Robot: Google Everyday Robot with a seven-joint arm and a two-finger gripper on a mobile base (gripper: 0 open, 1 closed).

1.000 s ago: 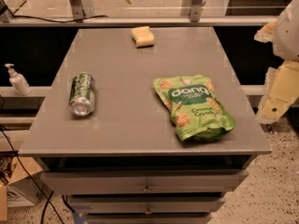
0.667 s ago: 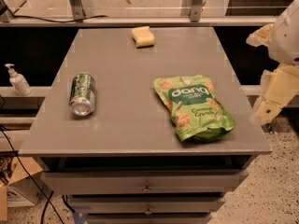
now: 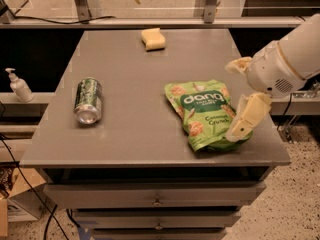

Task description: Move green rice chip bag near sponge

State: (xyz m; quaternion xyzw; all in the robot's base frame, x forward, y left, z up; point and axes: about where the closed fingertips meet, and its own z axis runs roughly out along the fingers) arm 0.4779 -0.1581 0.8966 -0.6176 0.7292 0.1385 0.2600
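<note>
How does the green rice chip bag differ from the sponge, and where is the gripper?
The green rice chip bag is bright green and printed; the sponge is plain pale yellow. The bag is far larger than the sponge. The bag lies near the front right corner of the table, the sponge at its far edge. Both lie flat on the table. The gripper is at the bag's right side, jaws open.

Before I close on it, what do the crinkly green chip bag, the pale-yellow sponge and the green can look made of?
Crinkly green chip bag: probably thin plastic film; creased, with soft glints.
Pale-yellow sponge: likely foam; matte, with wavy edges.
Green can, lying on its side: apparently metal; its end is shiny and silvery.
The gripper hovers open at the bag's right edge.
</note>
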